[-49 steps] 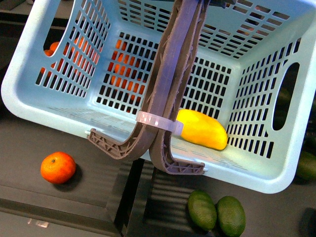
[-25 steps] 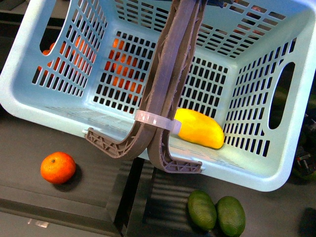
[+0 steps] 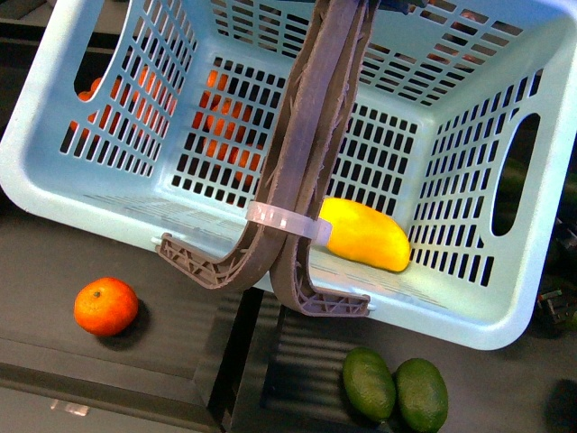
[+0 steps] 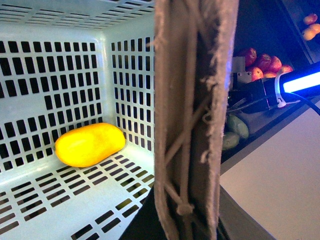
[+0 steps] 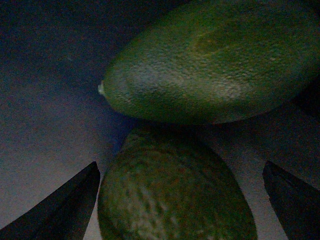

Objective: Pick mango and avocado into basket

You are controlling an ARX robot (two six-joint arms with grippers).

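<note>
My left gripper (image 4: 180,222) is shut on the two brown-grey handles (image 3: 311,135) of the pale turquoise basket (image 3: 117,203) and holds it lifted and tilted. The yellow mango (image 3: 365,234) lies on the basket's floor in a corner; it also shows in the left wrist view (image 4: 90,144). Two dark green avocados (image 3: 369,383) (image 3: 422,394) lie side by side on the dark shelf below the basket. In the right wrist view my right gripper (image 5: 180,170) is open, its fingers either side of one avocado (image 5: 175,205), with a second avocado (image 5: 215,65) beyond. In the front view only a dark part of it shows at the right edge (image 3: 554,308).
A round orange (image 3: 106,307) lies on the shelf at the lower left. More oranges (image 3: 225,135) show through the basket's slots. Red fruits (image 4: 260,62) and green fruits (image 4: 239,127) lie on shelves beside the basket. A raised shelf divider (image 3: 225,361) runs between the orange and the avocados.
The basket has shifted slightly left. At the right edge a dark gripper part now covers the spot where a green fruit showed.
</note>
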